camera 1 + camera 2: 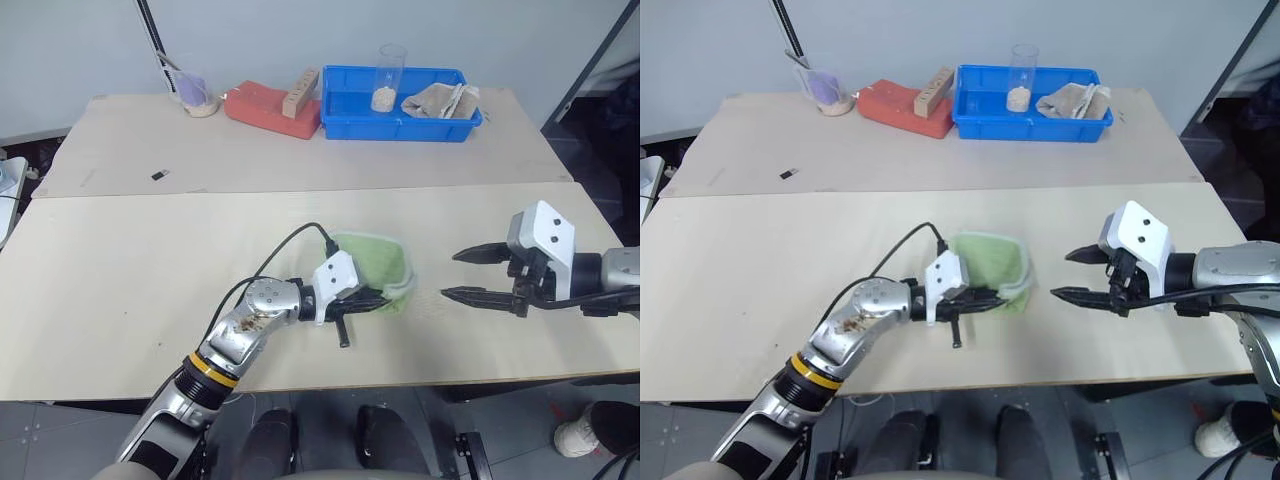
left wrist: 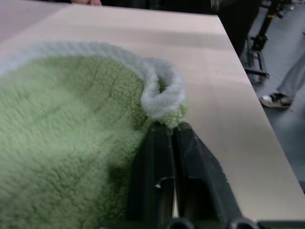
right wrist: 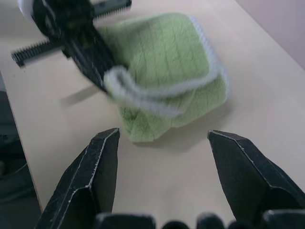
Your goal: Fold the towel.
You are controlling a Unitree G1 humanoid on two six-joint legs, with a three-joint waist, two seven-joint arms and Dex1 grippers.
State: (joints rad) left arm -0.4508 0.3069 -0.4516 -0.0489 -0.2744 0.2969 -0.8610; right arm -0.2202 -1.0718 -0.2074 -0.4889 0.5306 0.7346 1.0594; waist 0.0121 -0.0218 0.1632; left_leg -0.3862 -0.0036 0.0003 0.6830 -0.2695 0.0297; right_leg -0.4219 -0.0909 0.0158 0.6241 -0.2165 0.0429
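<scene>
The towel (image 1: pixel 375 268) lies folded into a compact bundle near the table's (image 1: pixel 120 290) front edge. The left gripper (image 1: pixel 372 300) pinches its white-trimmed corner with fingers nearly together; the right gripper (image 1: pixel 462 275) hovers just beside, jaws spread and empty. Folding looks unfinished, more handling remaining.

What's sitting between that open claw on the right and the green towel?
Nothing: only bare table separates the right gripper from the towel, as the head views and right wrist view show.

Robot lab, plain worktables (image 1: pixel 120 260), blue bin (image 1: pixel 400 120) of test props
</scene>
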